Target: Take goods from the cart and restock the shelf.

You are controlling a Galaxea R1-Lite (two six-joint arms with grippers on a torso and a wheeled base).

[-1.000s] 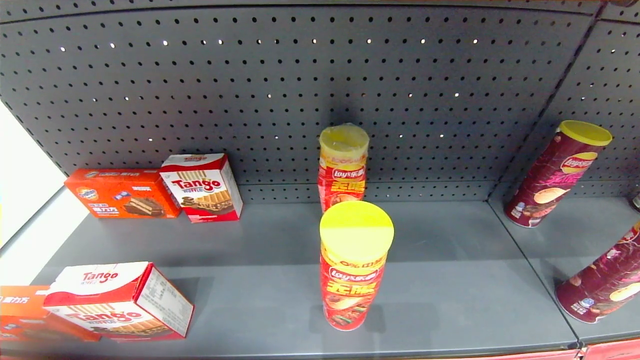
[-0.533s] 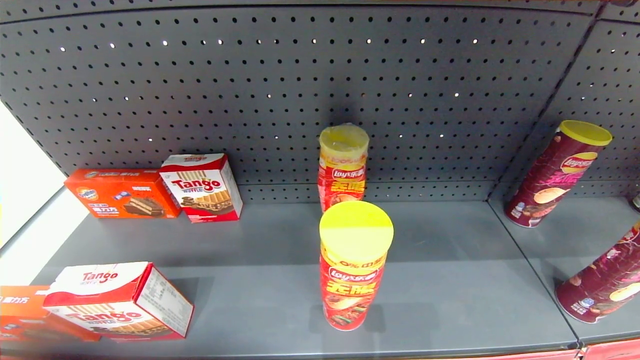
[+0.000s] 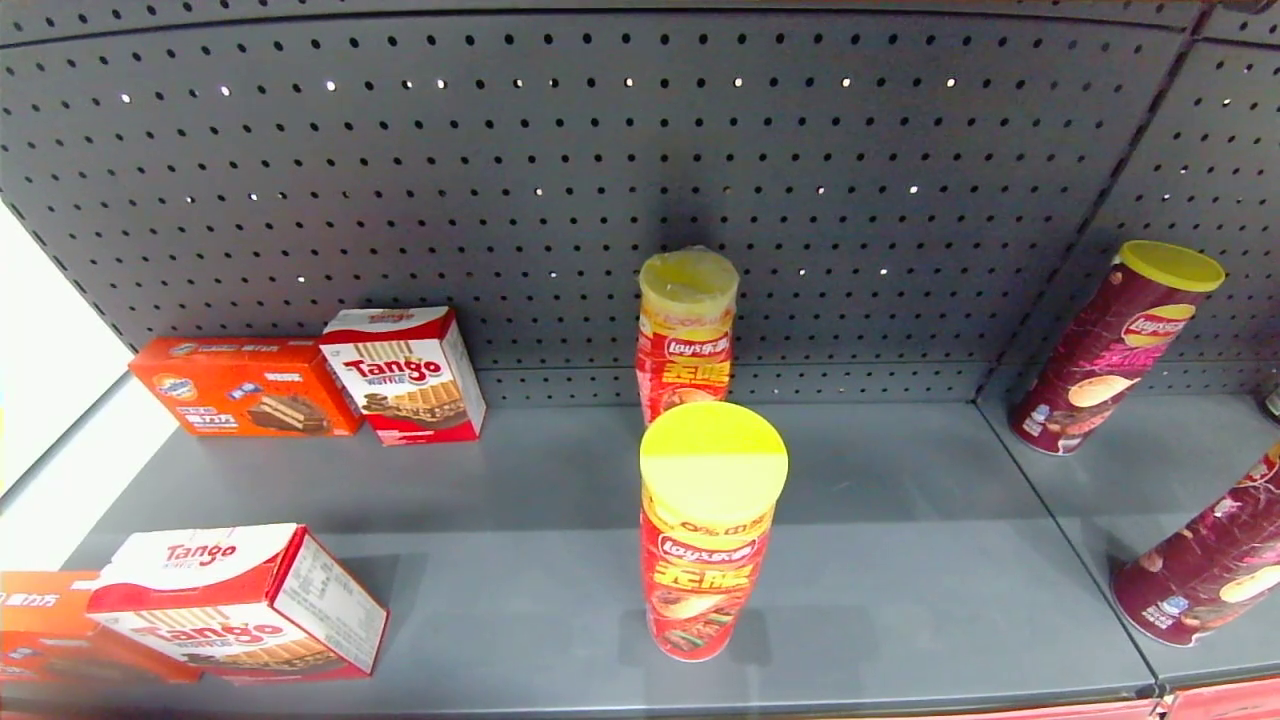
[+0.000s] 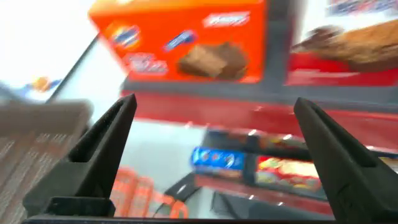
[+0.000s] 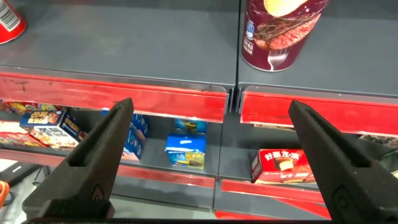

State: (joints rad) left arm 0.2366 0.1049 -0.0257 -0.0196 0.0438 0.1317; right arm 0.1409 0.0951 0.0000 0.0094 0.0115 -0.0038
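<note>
- Judging from the shelf (image 3: pixel 900 560), restocking looks partly done. It carries goods in three groups with bare deck between them.
- At the left, an orange box (image 3: pixel 245 385) and a wafer box (image 3: pixel 405 375) stand side by side against the far panel. A second wafer box (image 3: pixel 240 600) lies near the front edge.
- In the middle, a red can (image 3: pixel 710 530) stands upright near the front, with another red can (image 3: pixel 686 330) behind it at the back.
- On the right bay, a maroon can (image 3: pixel 1115 345) stands at the back and a second maroon can (image 3: pixel 1210 560) nearer the front.
- The left gripper (image 4: pixel 214 102) has its jaws spread wide with nothing between them, low before the shelf's front edge.
- The right gripper (image 5: pixel 210 104) is likewise spread and empty, facing the red price rail (image 5: pixel 124 93) below the near maroon can.
- With both tools empty, the next item probably has to be fetched. How many goods are left I cannot judge.
- Hard to make out: a grey mesh shape (image 4: pixel 37 134) at the left wrist view's edge may be the cart, but it is too blurred to tell.
- Cut off: another orange box (image 3: pixel 40 620) at the near left corner, and the nearer maroon can at the right border.
</note>
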